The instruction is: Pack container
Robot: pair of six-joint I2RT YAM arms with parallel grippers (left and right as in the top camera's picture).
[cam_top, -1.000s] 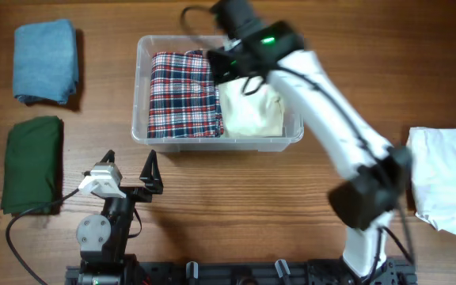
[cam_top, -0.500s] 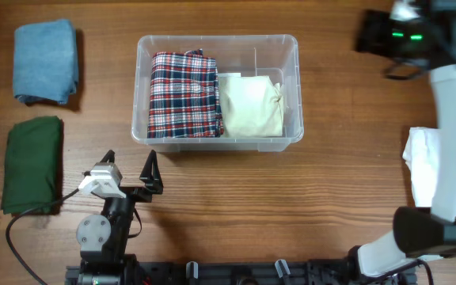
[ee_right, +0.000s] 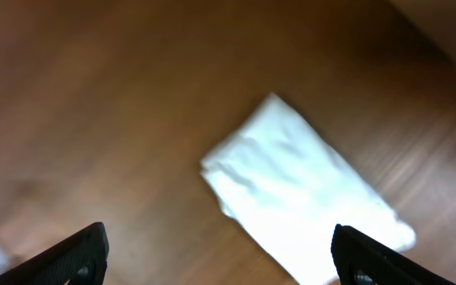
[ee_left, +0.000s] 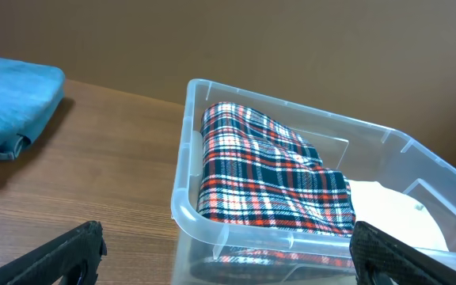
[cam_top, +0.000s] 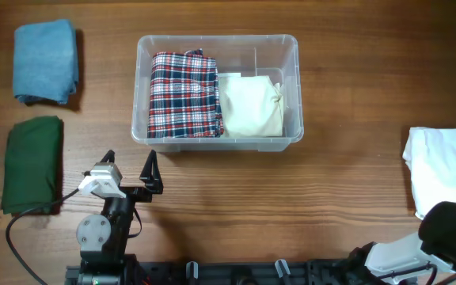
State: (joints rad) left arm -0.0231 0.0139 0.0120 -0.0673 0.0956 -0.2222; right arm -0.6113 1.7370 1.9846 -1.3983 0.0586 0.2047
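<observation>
Two in container [cam_top: 212,38]: plaid cloth [cam_top: 182,93], cream cloth [cam_top: 249,107]; narrow room along right wall; left, right jaws released.

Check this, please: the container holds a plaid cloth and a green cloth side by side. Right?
No. Beside the plaid cloth in the container lies a cream cloth, not a green one; the green cloth is on the table outside it. The overhead view shows this.
</observation>
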